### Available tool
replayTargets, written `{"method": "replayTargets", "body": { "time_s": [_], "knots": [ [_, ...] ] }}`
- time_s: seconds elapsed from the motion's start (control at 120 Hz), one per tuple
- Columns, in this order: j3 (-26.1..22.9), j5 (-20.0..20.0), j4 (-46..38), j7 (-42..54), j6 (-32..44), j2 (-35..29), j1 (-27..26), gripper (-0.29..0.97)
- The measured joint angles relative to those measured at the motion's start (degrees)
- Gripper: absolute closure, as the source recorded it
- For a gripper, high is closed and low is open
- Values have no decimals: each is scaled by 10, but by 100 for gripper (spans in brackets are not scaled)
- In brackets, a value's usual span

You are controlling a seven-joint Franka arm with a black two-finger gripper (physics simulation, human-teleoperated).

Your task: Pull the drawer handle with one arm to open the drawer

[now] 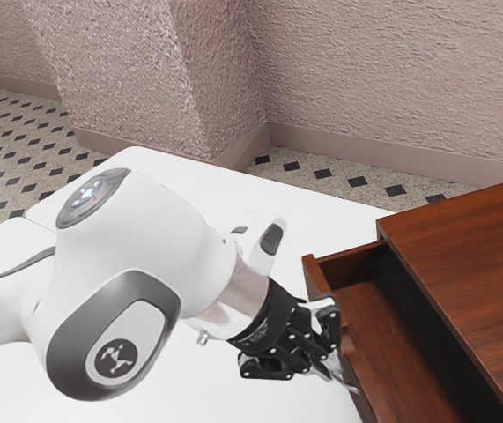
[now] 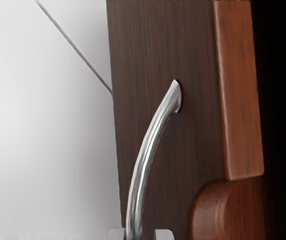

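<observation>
Tiled floor [image 1: 22,132], table [image 1: 233,189], claw [image 1: 332,351] on handle [image 2: 148,155]

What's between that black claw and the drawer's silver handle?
Nothing: in the exterior view the gripper is right at the drawer handle, and the wrist view shows the handle bare along its length.

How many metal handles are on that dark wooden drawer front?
1: a curved silver metal handle on the dark brown wooden drawer front, at the black gripper. Others may be hidden lower down.

Drawer [image 1: 390,351] partly open; tool [image 1: 334,349] at the handle [image 1: 348,382] on its front.
</observation>
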Motion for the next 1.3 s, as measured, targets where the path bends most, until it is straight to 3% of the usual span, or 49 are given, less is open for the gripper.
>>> {"method": "replayTargets", "body": {
  "time_s": [0.775,0.992,1.042,1.108,1.183,1.3],
  "knots": [
    [6,-1,-32,0,-24,-51,-1,74],
    [14,-1,-42,-1,-51,-119,-4,72],
    [30,7,-39,-1,-71,-156,-3,64],
    [88,43,-26,-1,-106,-188,-2,49],
    [184,93,58,0,-176,-198,-2,35],
    [252,173,165,4,-285,-198,-2,20]
  ]
}}
